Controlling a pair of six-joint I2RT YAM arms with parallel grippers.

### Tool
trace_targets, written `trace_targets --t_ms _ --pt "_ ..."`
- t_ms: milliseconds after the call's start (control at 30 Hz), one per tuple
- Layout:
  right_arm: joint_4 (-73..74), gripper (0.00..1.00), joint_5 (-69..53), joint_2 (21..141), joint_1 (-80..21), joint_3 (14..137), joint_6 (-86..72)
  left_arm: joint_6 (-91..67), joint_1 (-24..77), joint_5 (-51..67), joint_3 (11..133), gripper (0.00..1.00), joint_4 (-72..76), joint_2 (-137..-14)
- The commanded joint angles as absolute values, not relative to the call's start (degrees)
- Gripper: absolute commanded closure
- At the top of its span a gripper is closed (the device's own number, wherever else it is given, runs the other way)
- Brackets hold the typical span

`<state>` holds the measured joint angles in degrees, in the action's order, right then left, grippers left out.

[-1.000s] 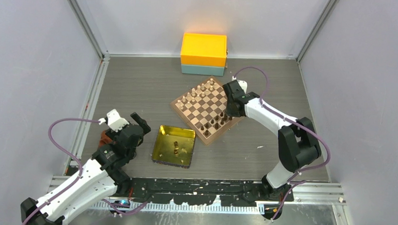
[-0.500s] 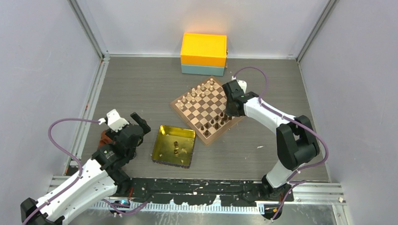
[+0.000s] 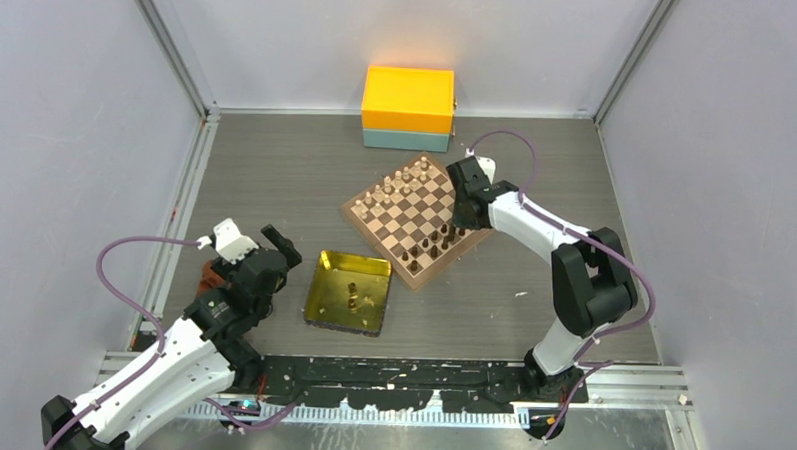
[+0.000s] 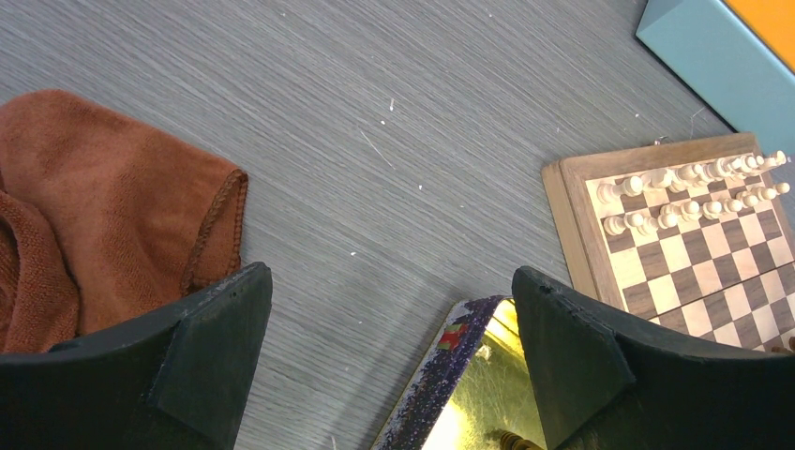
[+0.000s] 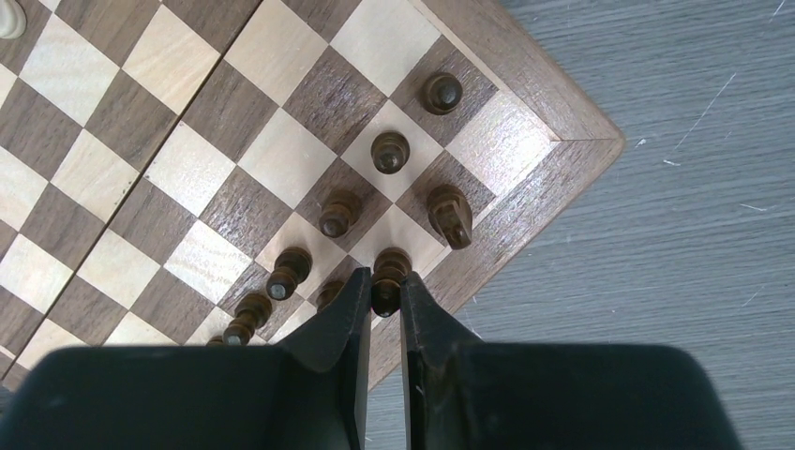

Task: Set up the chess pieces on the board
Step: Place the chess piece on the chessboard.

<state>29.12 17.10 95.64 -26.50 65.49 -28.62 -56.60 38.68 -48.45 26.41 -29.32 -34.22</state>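
The board (image 3: 353, 211) lies mid-table, turned diagonally. Several dark-brown chess pieces (image 5: 390, 152) stand along its near right edge (image 5: 525, 202), and pale ones (image 3: 396, 185) line the far side. My right gripper (image 5: 384, 286) is over that near right edge, shut on one dark piece (image 5: 389, 267) that stands upright on an edge square. In the top view it (image 3: 459, 225) hangs over the board's right corner. My left gripper (image 4: 389, 291) is open and holds nothing, low over the table beside the gold tray (image 4: 459, 375).
The gold tray (image 3: 317, 287) left of the board holds two pieces (image 3: 352, 288). A rust-brown cloth (image 4: 112, 206) lies by the left gripper. An orange box on a teal box (image 3: 409, 97) stands at the back wall.
The right arm's elbow has drifted slightly left while its gripper stays shut on the dark piece at the board's edge. The left arm has not moved.
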Motion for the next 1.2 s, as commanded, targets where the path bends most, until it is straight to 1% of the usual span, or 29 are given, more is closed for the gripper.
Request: trace_targets --t_ms 0,433,500,667,833,1167 --pt "27.6 0.99 18.4 96.1 -26.2 67.8 -28.2 -56.8 38.9 -50.4 26.5 0.00 -27.1 -33.8" --pt "27.6 0.99 18.0 96.6 -25.7 67.9 -28.0 -56.9 38.9 -50.4 26.4 0.00 -26.8 -33.9" --pt "27.7 0.96 17.8 96.5 -25.7 68.0 -28.0 -56.9 38.8 -50.5 26.3 0.00 -26.8 -33.9" --pt "27.9 0.83 17.2 96.7 -25.7 68.1 -27.9 -57.0 38.9 -50.4 26.4 0.00 -26.8 -34.2" --pt "27.9 0.75 17.0 96.4 -25.7 68.1 -27.7 -57.0 38.9 -50.4 26.2 0.00 -26.8 -33.9" --pt "28.2 0.71 17.2 94.3 -25.7 68.5 -27.2 -57.3 38.9 -50.1 26.1 0.00 -26.7 -34.2"
